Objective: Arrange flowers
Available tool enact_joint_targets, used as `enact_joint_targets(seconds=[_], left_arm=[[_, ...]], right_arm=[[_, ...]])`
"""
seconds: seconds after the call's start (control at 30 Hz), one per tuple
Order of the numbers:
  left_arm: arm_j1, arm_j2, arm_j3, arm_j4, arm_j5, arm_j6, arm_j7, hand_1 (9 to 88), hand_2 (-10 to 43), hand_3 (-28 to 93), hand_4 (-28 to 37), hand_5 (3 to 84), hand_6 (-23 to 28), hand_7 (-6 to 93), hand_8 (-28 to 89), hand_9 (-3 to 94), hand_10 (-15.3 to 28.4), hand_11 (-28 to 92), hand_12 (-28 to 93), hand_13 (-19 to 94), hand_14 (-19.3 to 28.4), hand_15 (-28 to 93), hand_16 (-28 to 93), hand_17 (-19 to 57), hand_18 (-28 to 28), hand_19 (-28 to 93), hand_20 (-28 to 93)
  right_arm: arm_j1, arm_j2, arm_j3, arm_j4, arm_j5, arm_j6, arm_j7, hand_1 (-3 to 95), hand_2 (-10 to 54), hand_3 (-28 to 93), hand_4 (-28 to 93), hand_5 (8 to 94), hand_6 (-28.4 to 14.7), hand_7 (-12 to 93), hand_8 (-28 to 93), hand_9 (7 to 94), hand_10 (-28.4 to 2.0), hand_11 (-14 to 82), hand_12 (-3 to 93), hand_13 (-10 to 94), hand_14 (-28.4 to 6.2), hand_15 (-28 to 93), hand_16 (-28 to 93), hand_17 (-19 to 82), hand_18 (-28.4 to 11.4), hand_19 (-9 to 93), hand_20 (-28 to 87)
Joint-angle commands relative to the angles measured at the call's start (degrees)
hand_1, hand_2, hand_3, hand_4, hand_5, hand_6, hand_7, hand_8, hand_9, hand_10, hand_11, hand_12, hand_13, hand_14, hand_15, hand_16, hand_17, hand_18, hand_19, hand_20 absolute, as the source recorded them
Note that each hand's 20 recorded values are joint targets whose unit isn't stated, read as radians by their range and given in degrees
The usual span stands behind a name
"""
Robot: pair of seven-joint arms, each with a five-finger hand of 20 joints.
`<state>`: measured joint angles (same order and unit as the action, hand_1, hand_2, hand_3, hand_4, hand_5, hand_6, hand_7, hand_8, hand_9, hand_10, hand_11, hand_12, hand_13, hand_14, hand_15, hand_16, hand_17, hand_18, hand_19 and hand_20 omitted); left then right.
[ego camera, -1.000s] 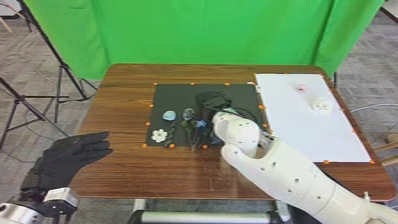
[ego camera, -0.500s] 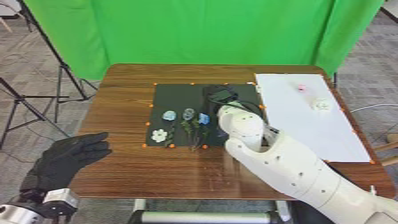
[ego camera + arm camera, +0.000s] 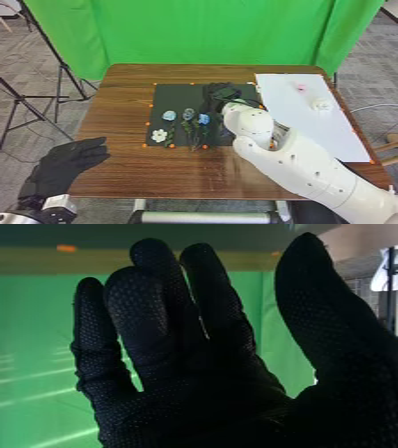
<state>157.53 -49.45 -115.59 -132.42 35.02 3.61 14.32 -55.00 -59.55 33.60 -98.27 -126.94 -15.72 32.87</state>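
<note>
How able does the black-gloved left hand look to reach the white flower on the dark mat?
Probably yes: the left hand is open, with nothing between it and the white flower.

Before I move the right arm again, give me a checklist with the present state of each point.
1. Right black-gloved hand open and empty: ok, fingers extended.
2. Right hand over the black rectangular sheet: ok.
3. Left black-gloved hand away from the flowers: ok, it is at the brown wooden table's left edge.
4. Small white flower uncovered on the black sheet: ok, near its front-left corner.
5. Pink flower and cream-white flower on the white rectangular sheet: ok, lying apart.
6. Spot under the right hand free: cannot tell, the hand covers it.
</note>
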Motion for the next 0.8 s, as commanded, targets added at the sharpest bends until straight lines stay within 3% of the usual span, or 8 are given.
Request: enact_joint_targets(seconds=[0.03,0.23,0.47,0.8], left_arm=[[2.3,-0.49,-0.26,-0.70,-0.15,0.94,0.54,27.7,5.5,79,-17.2,51.0,15.7,13.9,-8,41.5,23.3,38,11,29,28.4,61,-13,-9.4,22.5,59,16],[2.1,-0.31,0.86,-0.62,-0.02,1.23,1.00,27.7,5.5,79,-17.2,51.0,15.7,14.0,-8,41.4,23.2,38,11,29,28.4,61,-13,-9.4,22.5,59,16],[0.7,1.08,2.43,-0.19,-0.09,1.52,1.58,27.6,5.5,79,-17.2,51.0,15.7,14.1,-8,41.4,23.2,38,11,29,28.4,61,-13,-9.4,22.5,59,16],[1.2,1.10,3.17,-0.23,-0.41,1.89,2.95,27.7,5.5,79,-17.2,51.0,15.7,14.1,-9,41.4,23.3,38,11,29,28.4,61,-13,-9.4,22.5,59,16]], right_arm=[[1.7,12.2,4.8,-0.6,2.8,-0.6,-0.4,30.8,-4.4,83,-27,58.3,-7.3,17,-11,58.6,-20.6,29.2,17.6,58,-15.3,77,19,18,-25.6,80,14],[-1.1,17.9,9.4,1.2,3.9,-1.6,-0.4,30.4,-3.4,84,-26,56.4,-7.0,18,-11,56.5,-20.7,25.8,16.9,58,-14.7,77,18,18,-24.3,80,14],[-4.0,21.6,15.7,4.2,4.5,-3.6,-1.0,29.9,-3.2,85,-26,54.2,-6.5,18,-11,54.7,-20.0,24.1,17.0,57,-13.9,77,18,18,-22.9,79,14],[-6.6,21.6,23.0,9.8,4.3,-6.3,1.1,28.6,-2.8,87,-27,50.7,-6.8,18,-11,51.0,-20.1,21.1,16.8,58,-11.9,81,18,19,-21.7,78,16]])
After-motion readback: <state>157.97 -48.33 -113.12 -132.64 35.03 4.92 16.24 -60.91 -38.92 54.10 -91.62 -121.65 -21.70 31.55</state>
